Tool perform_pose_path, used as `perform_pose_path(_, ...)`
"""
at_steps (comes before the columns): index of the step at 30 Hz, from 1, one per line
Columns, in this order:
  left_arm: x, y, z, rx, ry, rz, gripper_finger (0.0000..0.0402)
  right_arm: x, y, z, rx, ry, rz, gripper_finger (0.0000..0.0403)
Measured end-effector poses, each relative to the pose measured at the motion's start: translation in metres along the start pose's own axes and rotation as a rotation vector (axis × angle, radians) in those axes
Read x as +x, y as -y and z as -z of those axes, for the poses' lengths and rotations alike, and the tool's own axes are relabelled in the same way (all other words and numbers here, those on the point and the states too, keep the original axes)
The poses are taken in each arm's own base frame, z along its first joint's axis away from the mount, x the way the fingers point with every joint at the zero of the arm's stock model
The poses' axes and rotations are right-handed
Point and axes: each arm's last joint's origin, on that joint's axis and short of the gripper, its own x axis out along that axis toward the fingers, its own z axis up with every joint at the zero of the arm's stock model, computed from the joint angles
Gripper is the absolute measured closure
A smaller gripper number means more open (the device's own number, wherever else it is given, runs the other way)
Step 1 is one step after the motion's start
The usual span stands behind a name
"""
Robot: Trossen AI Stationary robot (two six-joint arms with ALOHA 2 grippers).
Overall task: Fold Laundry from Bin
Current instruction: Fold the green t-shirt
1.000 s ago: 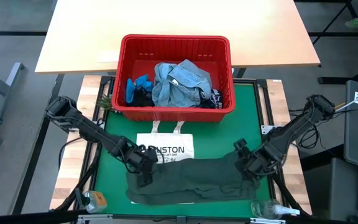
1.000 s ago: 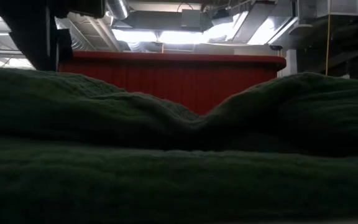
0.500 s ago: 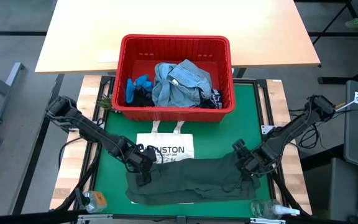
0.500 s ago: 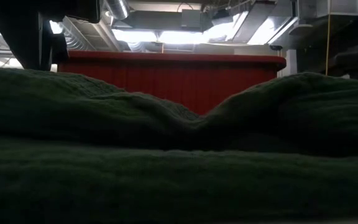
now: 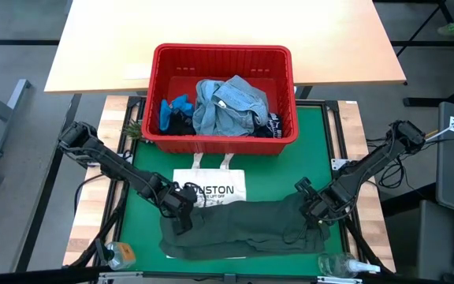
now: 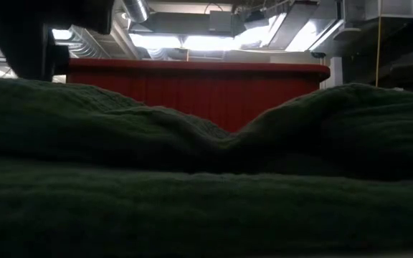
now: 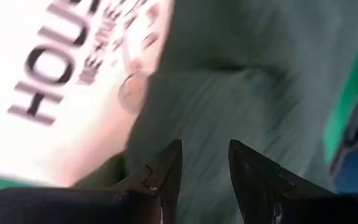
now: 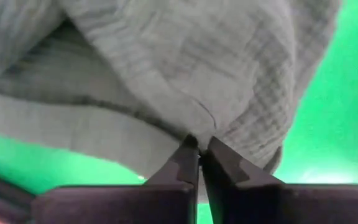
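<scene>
A white tote bag [image 5: 211,192] with dark lettering is partly covered by the dark green garment [image 5: 243,230], which is spread in soft ridges across the near edge of the green bench [image 5: 321,150]. The lower two thirds of the low view are filled by its ribbed knit. Behind, the red slotted bin [image 5: 223,59] is seen holding a crumpled light blue denim shirt [image 5: 231,102]. The left gripper [image 7: 204,165] is held parted over the garment's left end. The right gripper [image 8: 201,152] is clenched on a fold at its right end.
</scene>
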Motion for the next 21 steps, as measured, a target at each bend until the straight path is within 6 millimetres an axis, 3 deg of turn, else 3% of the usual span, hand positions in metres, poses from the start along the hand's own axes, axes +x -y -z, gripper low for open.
perform_pose_path(9,0.0,-0.013,0.009,-0.099,-0.084,-0.132,0.0276,0.0,-0.003,0.006,0.052,-0.059,-0.114,0.0399)
perform_pose_path(18,0.015,-0.031,0.023,-0.298,-0.11,-0.22,0.0277,0.0,-0.005,0.006,0.054,-0.059,-0.174,0.04)
perform_pose_path(21,0.016,-0.032,0.024,-0.331,-0.145,-0.21,0.0295,0.0,-0.005,0.006,0.054,-0.058,-0.174,0.0401)
